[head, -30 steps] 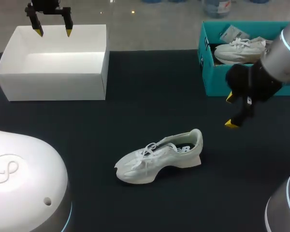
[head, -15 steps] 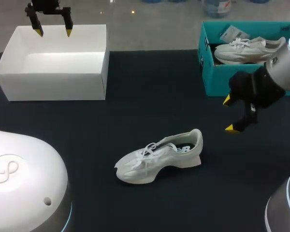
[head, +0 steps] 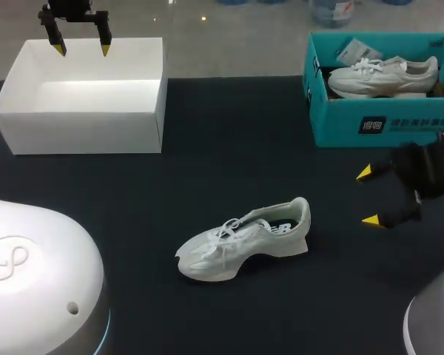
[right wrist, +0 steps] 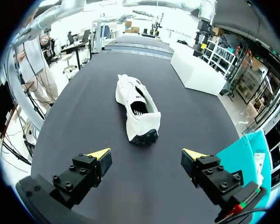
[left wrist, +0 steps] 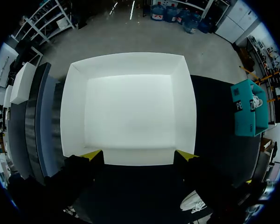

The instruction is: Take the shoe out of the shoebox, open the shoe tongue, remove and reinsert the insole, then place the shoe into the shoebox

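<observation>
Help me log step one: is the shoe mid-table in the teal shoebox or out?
Out. The shoe stands on its sole on the dark table, apart from the teal shoebox, which holds a second shoe.

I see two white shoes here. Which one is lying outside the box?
The shoe on the dark table, heel toward the right tool. The other shoe sits inside the teal shoebox.
</observation>
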Available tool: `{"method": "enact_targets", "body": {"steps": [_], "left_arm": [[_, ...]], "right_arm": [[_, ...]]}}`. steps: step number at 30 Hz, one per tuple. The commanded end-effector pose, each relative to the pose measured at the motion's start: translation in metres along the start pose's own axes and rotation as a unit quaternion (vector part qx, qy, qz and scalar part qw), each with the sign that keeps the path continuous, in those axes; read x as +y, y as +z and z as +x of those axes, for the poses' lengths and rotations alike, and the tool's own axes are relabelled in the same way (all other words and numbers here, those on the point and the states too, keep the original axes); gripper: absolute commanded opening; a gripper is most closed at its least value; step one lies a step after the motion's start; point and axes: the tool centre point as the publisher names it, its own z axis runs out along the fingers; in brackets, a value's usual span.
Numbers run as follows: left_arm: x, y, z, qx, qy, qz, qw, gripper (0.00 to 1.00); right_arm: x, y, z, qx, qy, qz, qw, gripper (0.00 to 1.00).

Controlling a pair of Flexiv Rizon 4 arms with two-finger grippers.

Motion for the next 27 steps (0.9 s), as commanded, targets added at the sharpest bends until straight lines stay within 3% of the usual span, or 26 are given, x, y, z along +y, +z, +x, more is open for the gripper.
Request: {"method": "enact_targets", "body": {"steps": [1,3,7,13,17,27], "left_arm": [[0.0,0.0,-0.001,0.0,0.0,0.0,1.0,1.0],[0.0,0.0,-0.001,0.0,0.0,0.0,1.0,1.0],[0.0,0.0,-0.001,0.0,0.0,0.0,1.0,1.0],[0.0,0.0,-0.001,0.0,0.0,0.0,1.0,1.0],[0.0,0.0,-0.001,0.0,0.0,0.0,1.0,1.0],[0.0,0.0,-0.001,0.0,0.0,0.0,1.0,1.0]], "right_arm": [[-0.015,0.011,0.006,-0.026,0.0,-0.107,0.994,1.0],[-0.019,0.016,0.006,-0.023,-0.004,-0.109,0.994,1.0],[-0.032,0.026,0.006,-0.021,0.0,-0.154,0.988,1.0],[-0.053,0.039,0.011,0.001,0.034,-0.16,0.986,1.0],[-0.055,0.043,0.014,-0.002,0.041,-0.179,0.983,1.0],[-0.057,0.046,0.016,0.0,0.049,-0.171,0.984,1.0]]}}
